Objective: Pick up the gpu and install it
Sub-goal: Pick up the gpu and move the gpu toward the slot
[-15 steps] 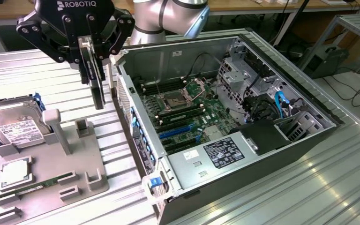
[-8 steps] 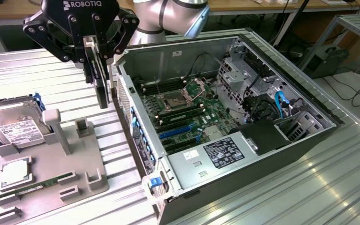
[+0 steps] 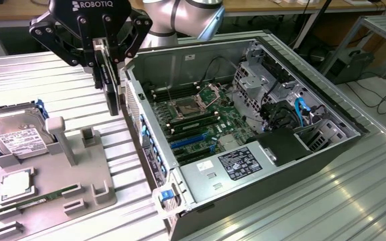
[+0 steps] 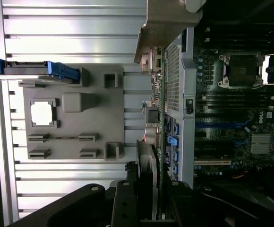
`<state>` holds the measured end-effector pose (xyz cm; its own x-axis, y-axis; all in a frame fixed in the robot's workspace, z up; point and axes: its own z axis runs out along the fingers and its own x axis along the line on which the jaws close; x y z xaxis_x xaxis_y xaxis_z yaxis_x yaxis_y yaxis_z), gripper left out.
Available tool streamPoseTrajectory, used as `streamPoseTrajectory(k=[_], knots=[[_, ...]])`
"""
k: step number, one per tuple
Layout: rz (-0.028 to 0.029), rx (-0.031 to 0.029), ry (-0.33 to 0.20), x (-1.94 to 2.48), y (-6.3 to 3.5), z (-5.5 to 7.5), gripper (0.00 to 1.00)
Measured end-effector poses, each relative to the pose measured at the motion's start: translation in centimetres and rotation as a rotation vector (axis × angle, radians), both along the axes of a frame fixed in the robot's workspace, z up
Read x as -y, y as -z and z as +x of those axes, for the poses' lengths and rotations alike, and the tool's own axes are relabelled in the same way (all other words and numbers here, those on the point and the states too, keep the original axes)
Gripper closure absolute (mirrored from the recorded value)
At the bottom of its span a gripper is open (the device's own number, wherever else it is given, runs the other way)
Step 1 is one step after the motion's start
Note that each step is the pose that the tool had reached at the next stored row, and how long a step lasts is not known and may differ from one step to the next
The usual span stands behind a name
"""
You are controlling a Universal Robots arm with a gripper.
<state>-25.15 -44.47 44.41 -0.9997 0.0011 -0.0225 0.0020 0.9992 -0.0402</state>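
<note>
While the pincer (image 3: 110, 56) pinches the gpu (image 3: 113, 88) on edge, hanging above the counter (image 3: 45, 68) just outside the PC case (image 3: 173, 65) wall, pickup looks done, install not yet. Judged req: card's edge lined up w/ a blue slot (image 3: 186, 142) on the mobo (image 3: 230, 118).

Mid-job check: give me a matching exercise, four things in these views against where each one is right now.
Things:
1. gpu
2. hard drive
3. memory stick
4. computer case

Places:
A. standing on edge in a slot of the grey tray
B. on its side on the table, open side up
C. clamped on edge in the gripper, above the table beside the case
D. leaning at the tray's edge, at the exterior view's far left

Pairs: 1-C, 2-D, 3-A, 4-B.
</note>
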Motion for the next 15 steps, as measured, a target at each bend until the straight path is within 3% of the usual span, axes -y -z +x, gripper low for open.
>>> streamPoseTrajectory(k=[15], knots=[[0.0000,0.0001,0.000,0.00,0.01,1.3,0.72]])
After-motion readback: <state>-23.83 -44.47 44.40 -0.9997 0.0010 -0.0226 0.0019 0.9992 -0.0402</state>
